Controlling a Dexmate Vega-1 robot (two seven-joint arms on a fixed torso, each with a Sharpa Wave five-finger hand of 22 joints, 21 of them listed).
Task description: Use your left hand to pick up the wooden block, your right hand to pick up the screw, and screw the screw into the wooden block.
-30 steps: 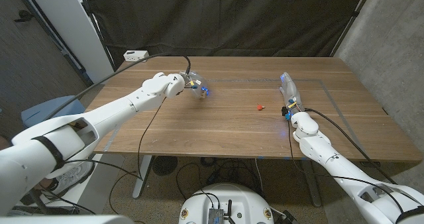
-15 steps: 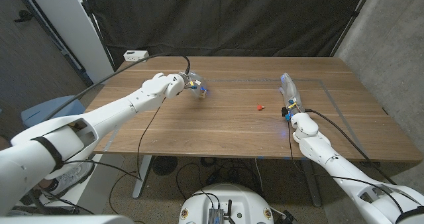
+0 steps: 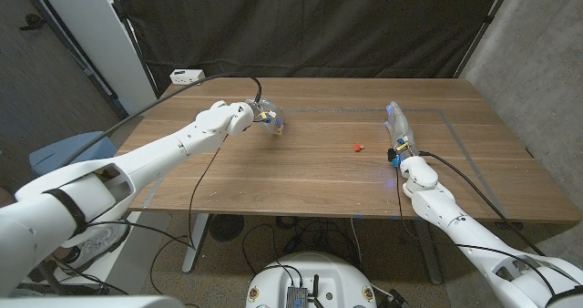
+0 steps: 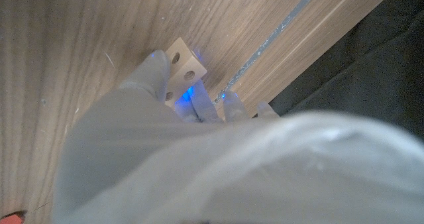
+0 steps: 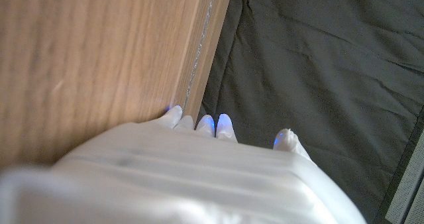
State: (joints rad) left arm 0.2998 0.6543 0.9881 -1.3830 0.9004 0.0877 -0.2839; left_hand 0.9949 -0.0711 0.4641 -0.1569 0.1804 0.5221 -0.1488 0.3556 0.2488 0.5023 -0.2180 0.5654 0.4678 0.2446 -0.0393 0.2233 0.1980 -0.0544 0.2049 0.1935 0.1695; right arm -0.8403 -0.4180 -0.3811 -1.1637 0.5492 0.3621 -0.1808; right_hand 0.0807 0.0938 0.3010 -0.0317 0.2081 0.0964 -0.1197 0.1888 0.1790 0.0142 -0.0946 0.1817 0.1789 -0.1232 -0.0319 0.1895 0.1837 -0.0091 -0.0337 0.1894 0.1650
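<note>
Head view partly shows the wooden block (image 4: 183, 62) at the left robot hand (image 3: 267, 118), whose fingers touch it on the desk (image 3: 310, 176); grip unclear; red screw (image 3: 357, 147) lies tiny mid-desk; right robot hand (image 3: 396, 126) stands open, fingers straight; no writing legible.

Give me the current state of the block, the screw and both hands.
wooden block: on the table, left fingers around it, not lifted.
screw: lying loose on the table, untouched.
left hand: closing on the block.
right hand: empty, fingers extended, beside the screw.
</note>
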